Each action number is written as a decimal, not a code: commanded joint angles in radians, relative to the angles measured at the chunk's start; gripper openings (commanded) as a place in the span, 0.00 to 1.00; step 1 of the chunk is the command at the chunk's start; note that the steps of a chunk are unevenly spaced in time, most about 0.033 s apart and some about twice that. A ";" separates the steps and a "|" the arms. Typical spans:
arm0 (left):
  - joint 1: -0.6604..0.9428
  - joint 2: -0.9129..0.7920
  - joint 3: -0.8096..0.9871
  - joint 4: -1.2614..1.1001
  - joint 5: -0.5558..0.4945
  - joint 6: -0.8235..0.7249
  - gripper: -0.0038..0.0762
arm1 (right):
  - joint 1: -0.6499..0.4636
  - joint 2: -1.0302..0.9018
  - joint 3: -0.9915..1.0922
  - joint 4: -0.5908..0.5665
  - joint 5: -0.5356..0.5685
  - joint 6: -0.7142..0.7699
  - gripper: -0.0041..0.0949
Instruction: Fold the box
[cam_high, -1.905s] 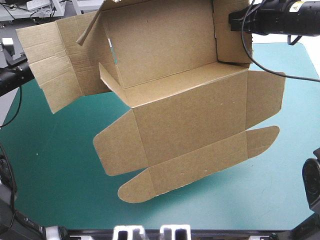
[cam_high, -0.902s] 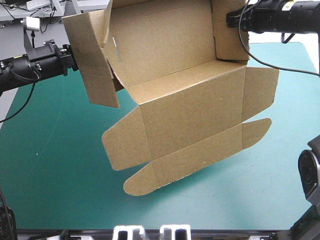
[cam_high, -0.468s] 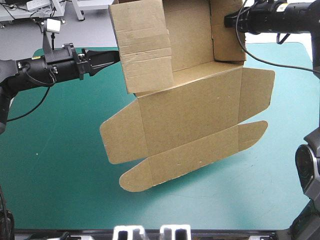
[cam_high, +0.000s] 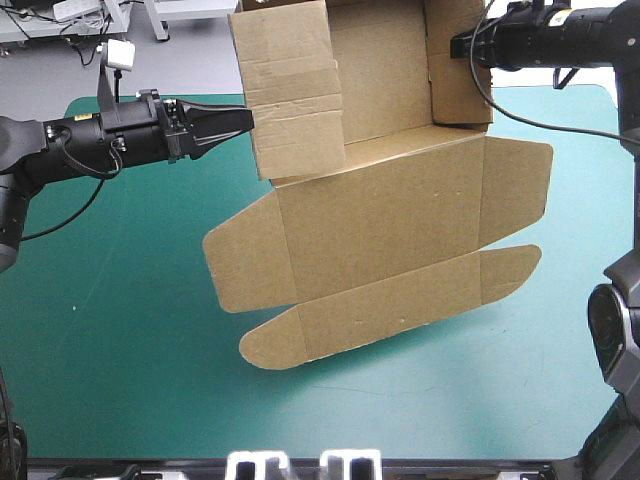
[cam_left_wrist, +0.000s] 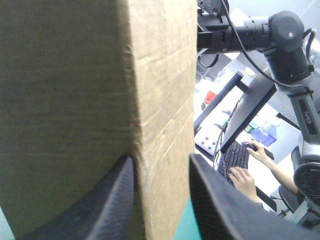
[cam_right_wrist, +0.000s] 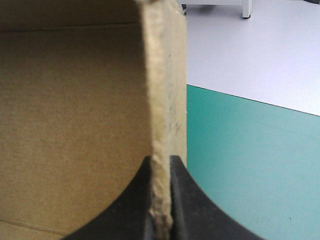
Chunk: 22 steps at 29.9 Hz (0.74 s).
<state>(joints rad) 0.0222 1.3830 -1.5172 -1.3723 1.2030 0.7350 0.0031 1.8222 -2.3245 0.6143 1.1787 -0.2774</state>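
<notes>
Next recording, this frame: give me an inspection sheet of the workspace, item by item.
surface: teal-green cover, smooth, no wrinkles seen.
job's things: box, brown, held up above the cover and tilted; side walls raised, lid panel and rounded flaps hanging toward the near edge.
clutter: nothing seen.
grippers: left gripper at the left wall's edge, fingers apart astride the board; right gripper shut on the right wall.
cables: the robot's own, and others by the white furniture at the back left.
surroundings: a person's hands at a keyboard and mouse beside the table.
</notes>
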 joint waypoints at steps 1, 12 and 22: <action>-0.005 -0.033 -0.030 -0.030 -0.029 0.001 0.59 | -0.006 -0.050 -0.025 0.049 -0.077 0.012 0.02; -0.041 -0.020 -0.030 0.104 -0.209 -0.025 0.64 | 0.024 -0.054 -0.025 0.025 -0.063 0.012 0.02; -0.141 0.019 -0.030 0.246 -0.366 -0.098 0.55 | 0.146 -0.054 -0.025 -0.100 -0.063 0.034 0.02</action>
<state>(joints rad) -0.0874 1.4213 -1.5172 -1.1204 0.9136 0.6895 0.1159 1.8222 -2.3236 0.4549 1.1644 -0.2538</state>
